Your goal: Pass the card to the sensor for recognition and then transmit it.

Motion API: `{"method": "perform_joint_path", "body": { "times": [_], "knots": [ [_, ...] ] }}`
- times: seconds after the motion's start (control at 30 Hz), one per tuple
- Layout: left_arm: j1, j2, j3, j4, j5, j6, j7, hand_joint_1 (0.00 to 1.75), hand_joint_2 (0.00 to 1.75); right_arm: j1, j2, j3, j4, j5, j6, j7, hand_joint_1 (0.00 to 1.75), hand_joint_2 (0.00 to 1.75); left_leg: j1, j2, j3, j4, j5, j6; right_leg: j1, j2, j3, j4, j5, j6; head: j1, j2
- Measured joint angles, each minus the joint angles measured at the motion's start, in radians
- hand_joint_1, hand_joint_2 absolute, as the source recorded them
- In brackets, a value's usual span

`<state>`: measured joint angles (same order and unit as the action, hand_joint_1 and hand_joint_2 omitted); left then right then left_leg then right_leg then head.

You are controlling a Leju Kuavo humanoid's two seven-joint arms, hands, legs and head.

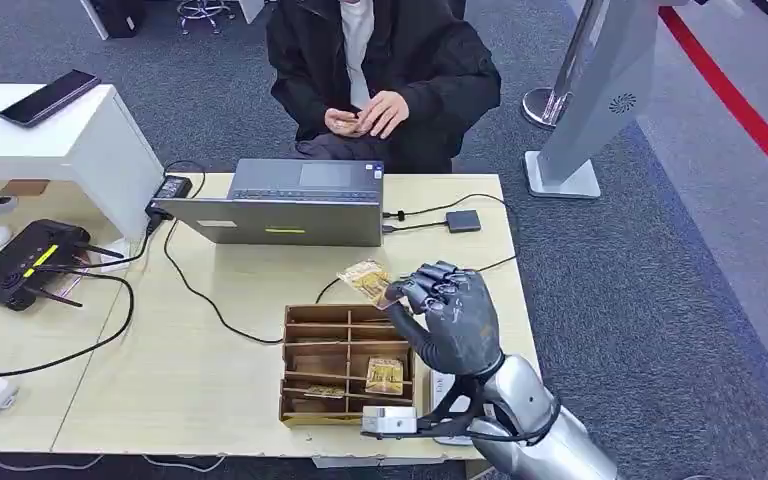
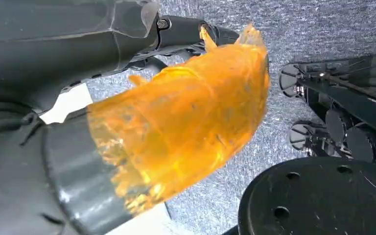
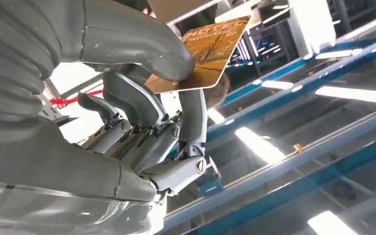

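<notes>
Your right hand (image 1: 452, 318) is raised over the tabletop (image 1: 200, 370), fingers pinched on a gold card (image 1: 364, 281). The card sticks out from the fingertips toward the laptop (image 1: 290, 205), tilted, held in the air above the far edge of the wooden card organizer (image 1: 348, 362) and not touching it. In the right wrist view you see the thumb (image 3: 142, 44) pressed on one face of the card (image 3: 210, 51) and a finger behind the other face; most of the card juts free beyond the grip. The other fingers (image 3: 127, 100) curl underneath, apart from the card.

The organizer sits near the tabletop's front edge, just left of your right forearm. Two more gold cards lie in its compartments: one (image 1: 385, 375) in a right-hand slot, one (image 1: 323, 391) in a front slot.

Your left hand (image 2: 44, 58) hangs low over grey carpet in the left wrist view; an orange translucent cover blocks much of it, so you cannot tell whether its fingers are apart or closed.

A person in a black jacket (image 1: 380, 60) sits behind the laptop, hands together holding something small. A black router (image 1: 25, 262) with cables lies at the left, a small dark adapter (image 1: 463, 221) right of the laptop, a phone (image 1: 48, 97) on the white stand.
</notes>
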<state>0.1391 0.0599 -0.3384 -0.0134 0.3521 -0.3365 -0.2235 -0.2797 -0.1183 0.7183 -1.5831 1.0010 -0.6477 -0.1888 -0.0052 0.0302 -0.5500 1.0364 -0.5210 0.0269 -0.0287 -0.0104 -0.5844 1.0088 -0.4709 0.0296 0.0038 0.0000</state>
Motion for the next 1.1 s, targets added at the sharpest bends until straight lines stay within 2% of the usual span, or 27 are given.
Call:
{"method": "perform_joint_path", "body": {
  "times": [0.3,0.57,0.9,1.1],
  "knots": [
    [-0.003,0.015,0.000,0.000,-0.026,-0.008,0.000,0.00,0.00,-0.071,0.026,-0.016,0.031,0.003,0.006,0.037,1.75,1.75,0.000,0.000,0.000,0.000,0.000,0.000,0.000,0.000,0.000,0.000,0.000,0.000,0.000,0.000],
    [-0.006,0.038,0.000,0.000,-0.061,-0.019,0.000,0.00,0.00,-0.164,0.058,-0.037,0.118,0.006,0.024,0.072,1.75,1.75,0.000,0.000,0.000,0.000,0.001,-0.001,0.000,0.000,0.000,0.001,0.000,0.000,0.000,0.000],
    [-0.013,0.051,0.000,0.000,-0.082,-0.026,0.000,0.00,0.00,-0.269,0.108,-0.040,0.279,0.005,0.137,0.149,1.75,1.75,0.000,0.000,0.000,0.000,0.001,-0.001,0.000,0.000,0.000,0.001,0.000,0.000,0.000,0.000],
    [-0.013,0.052,0.000,0.000,-0.084,-0.025,0.000,0.00,0.00,-0.293,0.129,-0.040,0.334,0.002,0.146,0.158,1.75,1.75,0.000,0.000,0.000,0.000,0.001,-0.001,0.000,0.000,0.000,0.001,0.000,0.000,0.000,0.000]
  ]
}}
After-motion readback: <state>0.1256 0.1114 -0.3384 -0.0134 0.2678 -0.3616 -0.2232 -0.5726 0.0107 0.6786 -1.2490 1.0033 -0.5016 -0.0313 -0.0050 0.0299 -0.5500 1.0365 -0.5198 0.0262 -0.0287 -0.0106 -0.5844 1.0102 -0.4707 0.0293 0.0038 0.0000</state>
